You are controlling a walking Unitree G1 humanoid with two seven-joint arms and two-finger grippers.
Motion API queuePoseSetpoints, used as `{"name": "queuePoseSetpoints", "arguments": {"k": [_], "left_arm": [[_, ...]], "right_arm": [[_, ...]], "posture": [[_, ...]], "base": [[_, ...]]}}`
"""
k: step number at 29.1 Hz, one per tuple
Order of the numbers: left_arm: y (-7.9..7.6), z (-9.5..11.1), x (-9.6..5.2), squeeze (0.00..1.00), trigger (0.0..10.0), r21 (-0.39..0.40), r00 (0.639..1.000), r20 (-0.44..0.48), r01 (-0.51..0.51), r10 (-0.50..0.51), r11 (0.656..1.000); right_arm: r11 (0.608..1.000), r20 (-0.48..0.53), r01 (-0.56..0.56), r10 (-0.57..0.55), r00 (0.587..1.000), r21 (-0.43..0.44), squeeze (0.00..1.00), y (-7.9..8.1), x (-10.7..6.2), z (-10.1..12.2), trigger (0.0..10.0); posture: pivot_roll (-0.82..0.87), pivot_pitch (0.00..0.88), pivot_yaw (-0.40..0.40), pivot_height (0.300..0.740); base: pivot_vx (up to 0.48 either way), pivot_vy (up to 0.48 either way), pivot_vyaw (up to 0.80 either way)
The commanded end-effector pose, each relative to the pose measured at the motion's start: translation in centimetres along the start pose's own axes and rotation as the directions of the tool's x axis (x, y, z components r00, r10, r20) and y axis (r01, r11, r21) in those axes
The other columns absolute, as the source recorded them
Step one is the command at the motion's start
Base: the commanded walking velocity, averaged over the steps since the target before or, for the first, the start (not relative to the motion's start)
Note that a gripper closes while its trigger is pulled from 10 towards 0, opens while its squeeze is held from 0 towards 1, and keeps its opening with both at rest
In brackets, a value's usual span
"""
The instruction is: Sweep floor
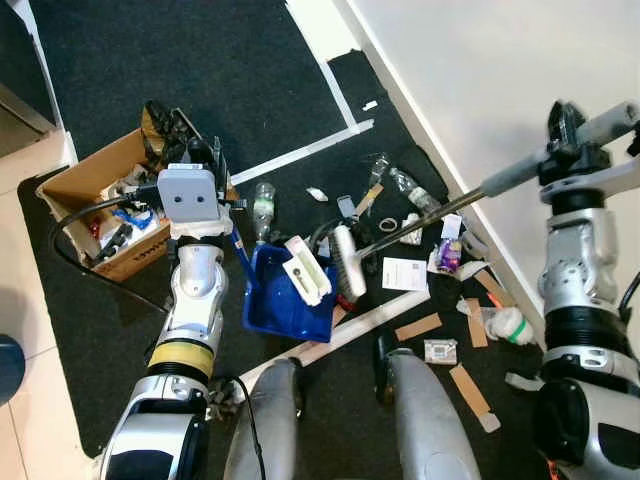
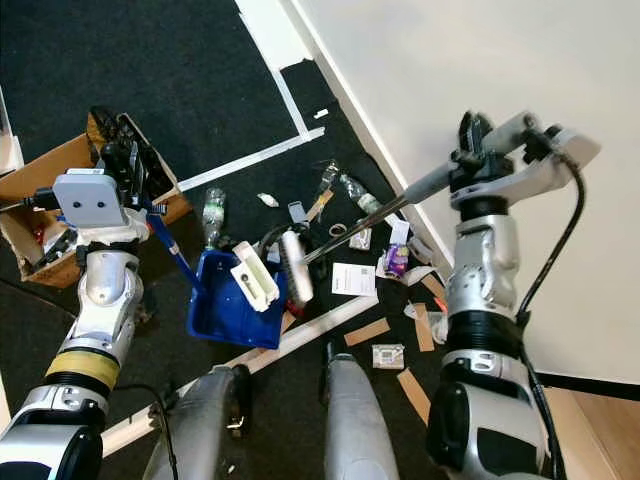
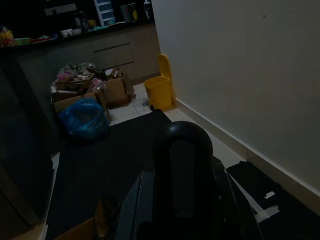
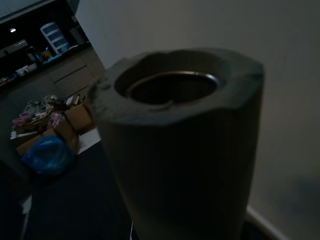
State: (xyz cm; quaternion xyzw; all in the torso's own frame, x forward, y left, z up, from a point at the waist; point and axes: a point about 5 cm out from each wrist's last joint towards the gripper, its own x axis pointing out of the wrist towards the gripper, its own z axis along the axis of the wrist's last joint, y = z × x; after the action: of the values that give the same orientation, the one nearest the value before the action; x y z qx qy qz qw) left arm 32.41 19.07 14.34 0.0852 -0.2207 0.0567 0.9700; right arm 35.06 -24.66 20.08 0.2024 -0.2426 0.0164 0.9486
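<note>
A blue dustpan (image 1: pixel 272 305) rests on the black carpet in front of my legs, with a white box (image 1: pixel 307 270) lying in it. My left gripper (image 1: pixel 192 148) is shut on the dustpan's blue handle (image 2: pixel 170 245); its black top end (image 3: pixel 182 170) shows in the left wrist view. The white broom head (image 1: pixel 347 262) stands at the dustpan's right edge. My right gripper (image 2: pixel 475 140), raised near the wall, is shut on the broom's grey foam handle (image 4: pixel 185 135).
Litter lies along the wall: plastic bottles (image 1: pixel 263 205), a paper sheet (image 1: pixel 405 272), a purple wrapper (image 1: pixel 449 255) and cardboard strips (image 1: pixel 417 326). A wooden strip (image 1: pixel 390 315) lies across the carpet. A full cardboard box (image 1: pixel 85 180) stands at the left.
</note>
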Motion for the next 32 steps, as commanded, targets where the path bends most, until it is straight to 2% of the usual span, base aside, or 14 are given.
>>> {"name": "queuePoseSetpoints", "arguments": {"k": [1, 3, 4, 8, 14, 18, 21, 22, 23, 24, 28, 32], "left_arm": [[-0.1, -3.8, -3.1, 0.00, 10.0, 0.036, 0.977, -0.214, 0.025, -0.017, 0.999], [-0.1, -3.8, -3.1, 0.00, 10.0, 0.036, 0.977, -0.213, 0.024, -0.016, 0.999], [-0.1, -3.8, -3.1, 0.00, 10.0, 0.036, 0.977, -0.213, 0.024, -0.016, 0.999], [-0.1, -3.8, -3.4, 0.00, 10.0, 0.039, 0.977, -0.211, 0.022, -0.013, 0.999], [0.0, -3.9, -3.6, 0.00, 10.0, 0.042, 0.978, -0.210, 0.024, -0.015, 0.999], [0.0, -3.8, -3.7, 0.00, 10.0, 0.042, 0.978, -0.205, 0.029, -0.019, 0.999], [0.0, -3.8, -3.8, 0.00, 10.0, 0.044, 0.978, -0.206, 0.032, -0.023, 0.999], [0.0, -3.8, -3.9, 0.00, 10.0, 0.045, 0.978, -0.207, 0.035, -0.025, 0.998], [0.0, -3.8, -3.9, 0.00, 10.0, 0.045, 0.978, -0.207, 0.035, -0.025, 0.998], [0.0, -3.9, -4.0, 0.00, 10.0, 0.045, 0.978, -0.208, 0.036, -0.025, 0.998], [-0.2, -3.9, -3.9, 0.00, 10.0, 0.044, 0.978, -0.208, 0.038, -0.028, 0.998], [-0.3, -3.8, -3.7, 0.00, 10.0, 0.040, 0.978, -0.207, 0.037, -0.028, 0.998]], "right_arm": [[0.998, 0.008, 0.021, -0.020, 1.000, -0.055, 0.00, -0.7, -0.1, 0.5, 10.0], [0.991, -0.024, 0.034, -0.037, 0.999, -0.127, 0.00, -0.8, 0.0, 0.2, 10.0], [0.991, -0.024, 0.034, -0.037, 0.999, -0.127, 0.00, -0.8, 0.0, 0.2, 10.0], [0.974, -0.052, 0.037, -0.050, 0.997, -0.224, 0.00, -1.0, 0.0, 0.1, 10.0], [0.970, -0.033, 0.039, -0.049, 0.998, -0.238, 0.00, -1.0, -0.1, 0.3, 10.0], [0.956, -0.143, 0.027, -0.072, 0.987, -0.293, 0.00, -1.1, -0.8, -1.6, 10.0], [0.964, -0.201, 0.014, -0.069, 0.977, -0.266, 0.00, -0.6, -1.4, -3.1, 10.0], [0.979, -0.234, 0.016, -0.064, 0.970, -0.205, 0.00, 0.3, -1.9, -4.4, 10.0], [0.979, -0.234, 0.016, -0.064, 0.970, -0.205, 0.00, 0.3, -1.9, -4.4, 10.0], [0.989, -0.241, 0.024, -0.059, 0.969, -0.148, 0.00, 0.9, -2.1, -4.9, 10.0], [0.995, -0.227, 0.064, -0.081, 0.971, -0.079, 0.00, 1.2, -2.0, -5.1, 10.0], [0.996, -0.206, 0.063, -0.073, 0.976, -0.057, 0.00, 1.6, -1.7, -4.9, 10.0]], "posture": [[0.08, 0.318, -0.046, 0.740], [0.08, 0.318, -0.046, 0.740], [0.08, 0.318, -0.046, 0.740], [0.08, 0.321, -0.052, 0.740], [0.08, 0.330, -0.051, 0.740], [0.09, 0.346, -0.050, 0.740], [0.08, 0.349, -0.049, 0.740], [0.08, 0.351, -0.047, 0.740], [0.08, 0.351, -0.047, 0.740], [0.08, 0.351, -0.047, 0.740], [0.08, 0.347, -0.046, 0.740], [0.08, 0.344, -0.049, 0.740]], "base": [[0.000, 0.000, 0.00], [0.000, 0.000, 0.00], [0.000, 0.000, 0.00], [0.000, 0.000, 0.00], [0.000, 0.000, 0.00], [0.000, 0.000, 0.00], [0.000, 0.000, 0.00], [0.000, 0.000, 0.00], [0.000, 0.000, 0.00], [0.000, 0.000, 0.00], [0.000, 0.000, 0.00], [0.000, 0.000, 0.00]]}}
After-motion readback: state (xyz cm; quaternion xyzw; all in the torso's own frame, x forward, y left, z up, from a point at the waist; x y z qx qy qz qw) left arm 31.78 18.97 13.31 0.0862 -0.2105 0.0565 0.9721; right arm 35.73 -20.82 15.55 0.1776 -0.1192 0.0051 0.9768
